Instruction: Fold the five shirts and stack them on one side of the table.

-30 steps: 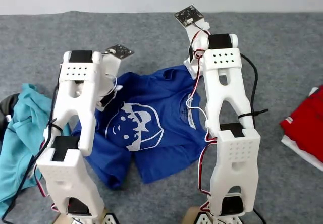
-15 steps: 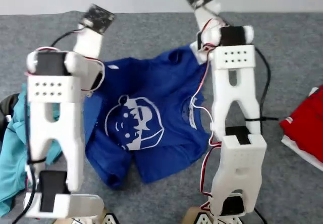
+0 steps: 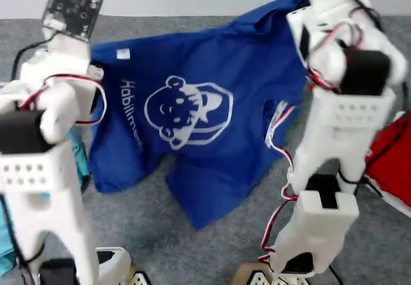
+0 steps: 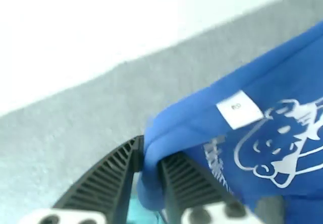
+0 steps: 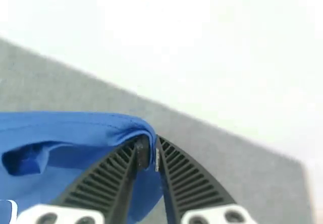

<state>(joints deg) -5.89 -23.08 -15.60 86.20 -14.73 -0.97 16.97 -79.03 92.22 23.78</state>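
Blue shirt (image 3: 192, 124): soft knit cloth with a white cartoon-face print and white lettering on the front, and a small white label (image 4: 239, 108) sewn near one corner. It is held spread between the two hands, its top edge raised above the table and its lower part hanging in loose folds toward the grey surface.
Left hand (image 4: 149, 151): closed on a bunched corner of the blue shirt, and the cloth is pinched between black ribbed fingers (image 4: 113, 171).
Right hand (image 5: 151, 146): closed on a folded edge of the blue shirt, which is gripped right at the fingertips.
Table (image 3: 192, 253): covered by a grey, felt-like fabric.
Teal shirt (image 3: 80, 163): crumpled cloth at the table's left side in the high view, partly hidden behind the white plastic left arm (image 3: 45, 144).
Red shirt (image 3: 392, 163): seen at the table's right side — partly hidden by the right arm (image 3: 340, 118).
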